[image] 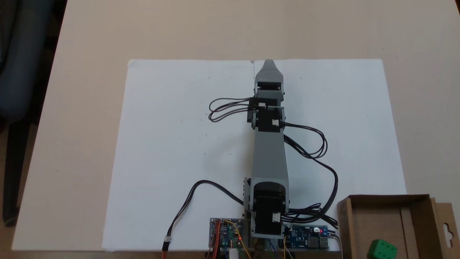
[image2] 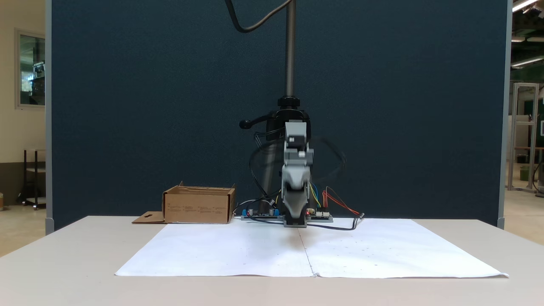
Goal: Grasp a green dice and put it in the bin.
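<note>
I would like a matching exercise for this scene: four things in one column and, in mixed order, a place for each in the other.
1. small bright green plastic dice
2. shallow brown cardboard bin
3. large white paper sheet
4. grey plastic robot arm

a. flat on the beige table
b. stretched along the paper's middle seam
c. inside the cardboard bin
d. beside the circuit boards

Pairs: 1-c, 2-d, 3-a, 4-b

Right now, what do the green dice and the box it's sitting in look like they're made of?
The green dice: probably plastic, judging by its uniform bright green, slight sheen, rounded edges and recessed pips. The bin: brown cardboard with a matte finish, shown by thin folded walls and a flat side flap with a hang-hole cutout.
</note>
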